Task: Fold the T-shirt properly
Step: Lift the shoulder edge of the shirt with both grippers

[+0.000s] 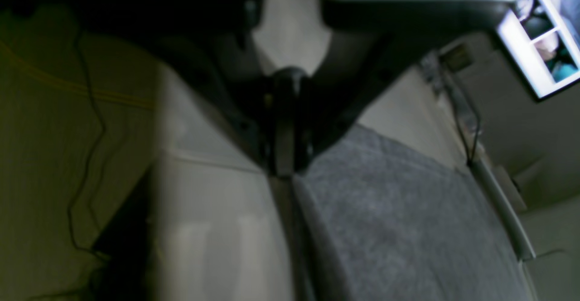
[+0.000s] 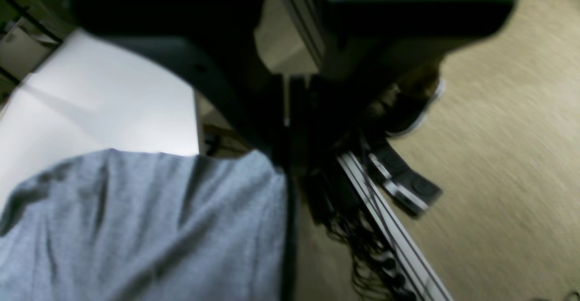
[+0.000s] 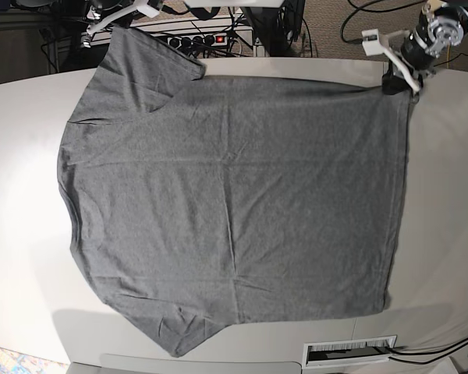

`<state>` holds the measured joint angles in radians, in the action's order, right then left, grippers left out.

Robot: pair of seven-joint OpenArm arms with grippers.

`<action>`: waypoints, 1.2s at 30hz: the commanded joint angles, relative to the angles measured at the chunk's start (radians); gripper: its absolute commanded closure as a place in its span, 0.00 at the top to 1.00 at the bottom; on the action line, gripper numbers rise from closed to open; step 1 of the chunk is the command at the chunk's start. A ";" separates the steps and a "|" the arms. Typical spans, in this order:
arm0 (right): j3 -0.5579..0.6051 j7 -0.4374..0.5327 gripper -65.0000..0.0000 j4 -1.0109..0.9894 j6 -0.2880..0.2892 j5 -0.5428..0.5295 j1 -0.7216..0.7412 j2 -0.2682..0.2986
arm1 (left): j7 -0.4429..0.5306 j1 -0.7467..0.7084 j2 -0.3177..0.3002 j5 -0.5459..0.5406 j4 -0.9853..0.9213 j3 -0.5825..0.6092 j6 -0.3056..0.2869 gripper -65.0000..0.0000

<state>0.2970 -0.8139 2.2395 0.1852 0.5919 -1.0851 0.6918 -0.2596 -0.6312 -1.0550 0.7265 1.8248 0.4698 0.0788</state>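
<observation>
Hands first: your left hand [image 3: 395, 84] is closed down on the hem corner of the T-shirt [image 3: 234, 195] at the table's far edge, and your right hand [image 3: 101, 29] is closed tight at the sleeve on the other far corner; in its wrist view the grey cloth [image 2: 145, 228] runs right up to the closed jaws, so it looks pinched, though the blur keeps you from being sure how much fabric is caught. Largest thing in front of you is the pale, smooth, rounded table [image 3: 444, 234], matte and offering little grip, so expect the cloth to slide rather than drag. Spread flat across nearly all of it lies the T-shirt, collar end toward the right-arm side, hem toward the left-arm side, one sleeve [image 3: 175, 331] angled out at the near edge. Treat it as light, limp and soft: heathered knit with a fine fuzzy surface, shallow creases across the chest, no stiffness to hold a shape. It will sag between your two grips and fold wherever it is unsupported, so take it by the edges, at hem corners and sleeve or shoulder seams, where doubled stitching gives something firmer to pinch. Smallest detail: the hem's stitched edge [image 1: 317, 228], a thin firm ridge beside your left fingertips.
</observation>
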 commanded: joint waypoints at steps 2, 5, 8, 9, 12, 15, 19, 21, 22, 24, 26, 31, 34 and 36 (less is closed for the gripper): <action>-0.004 -0.006 0.00 0.036 -0.011 0.049 -0.039 0.006 | -0.039 -0.071 -0.043 0.047 0.016 0.006 -0.002 0.00; -0.004 -0.005 0.00 0.061 -0.064 0.128 -0.065 0.006 | -0.053 -0.143 -0.077 0.159 0.033 0.006 0.084 0.00; -0.004 -0.002 0.00 0.094 -0.109 0.175 -0.064 0.007 | -0.104 -0.173 -0.085 0.252 0.039 0.006 0.160 0.00; -0.004 -0.002 0.00 0.107 -0.117 0.191 -0.064 0.006 | -0.125 -0.179 -0.086 0.279 0.042 0.006 0.180 0.00; -0.005 -0.003 0.00 0.117 -0.145 0.233 -0.064 0.006 | -0.190 -0.192 -0.097 0.363 0.056 0.006 0.238 0.00; -0.005 -0.001 0.00 0.117 -0.181 0.278 -0.061 0.007 | -0.240 -0.195 -0.102 0.435 0.082 0.006 0.290 0.00; -0.054 0.007 0.00 0.117 -0.195 0.296 -0.039 0.006 | -0.269 -0.194 -0.118 0.483 0.143 0.005 0.317 0.00; -0.106 0.021 0.00 0.117 -0.208 0.287 -0.025 0.006 | -0.267 -0.194 -0.124 0.482 0.177 -0.001 0.318 0.00; -0.133 0.031 0.00 0.117 -0.210 0.272 -0.019 0.006 | -0.264 -0.194 -0.123 0.481 0.191 -0.006 0.318 0.00; -0.188 0.059 0.00 0.117 -0.210 0.215 -0.001 0.006 | -0.253 -0.183 -0.123 0.463 0.208 -0.023 0.318 0.00; -0.235 0.091 0.00 0.117 -0.209 0.145 0.024 0.006 | -0.227 -0.156 -0.123 0.417 0.210 -0.040 0.318 0.00; -0.278 0.133 0.00 0.117 -0.208 0.026 0.125 0.006 | -0.131 -0.031 -0.122 0.238 0.210 -0.060 0.317 0.00; -0.278 0.150 0.00 0.117 -0.203 -0.028 0.182 0.000 | -0.085 0.056 -0.100 0.137 0.209 -0.060 0.317 0.00; -0.278 0.156 0.00 0.117 -0.203 -0.027 0.218 -0.002 | -0.068 0.116 -0.077 0.074 0.208 -0.060 0.317 0.00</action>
<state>0.0261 -0.6750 2.3413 0.0013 0.5476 -0.8665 0.6777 -0.3275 -0.5182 -1.1114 0.7864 2.0201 0.4179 0.3706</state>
